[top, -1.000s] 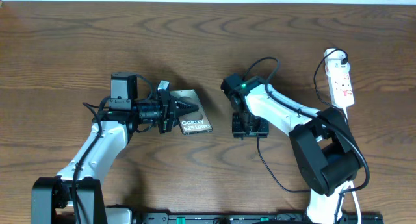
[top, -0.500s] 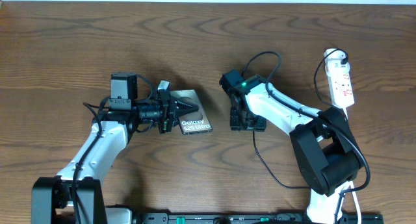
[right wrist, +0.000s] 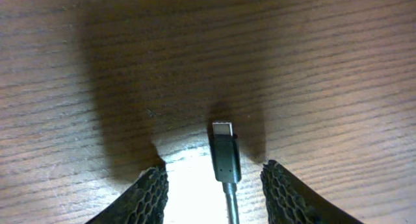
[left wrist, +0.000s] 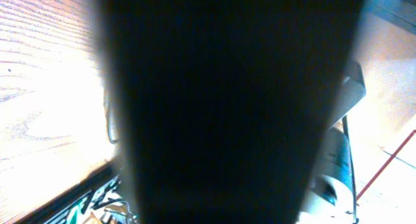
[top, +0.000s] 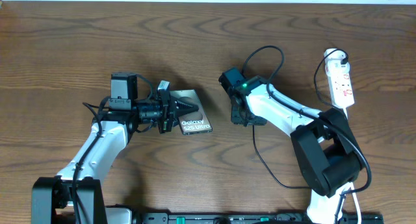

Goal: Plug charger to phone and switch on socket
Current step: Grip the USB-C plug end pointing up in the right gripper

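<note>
The phone [top: 195,122] is held up above the wooden table left of centre, its white lettering facing up. My left gripper [top: 193,107] is shut, its pointed tips holding the phone; a dark mass blocks the left wrist view. The charger's thin black cable [top: 260,156] runs under my right arm. Its plug tip [right wrist: 225,156] lies on the wood between my right gripper's [right wrist: 218,193] fingers [right wrist: 147,195], which stand open with a gap on each side. That gripper [top: 245,117] hovers right of the phone. The white socket [top: 342,82] lies at the far right.
The charger cable [top: 281,53] runs from the right gripper toward the front and under the right arm. A thicker black lead runs from the socket's top end [top: 320,68]. Bare wood [top: 221,120] separates the phone from the right gripper.
The right gripper has moved toward the far side and slightly left, closer to the phone, its jaws narrowing a little around the plug. The left arm has stayed still.
</note>
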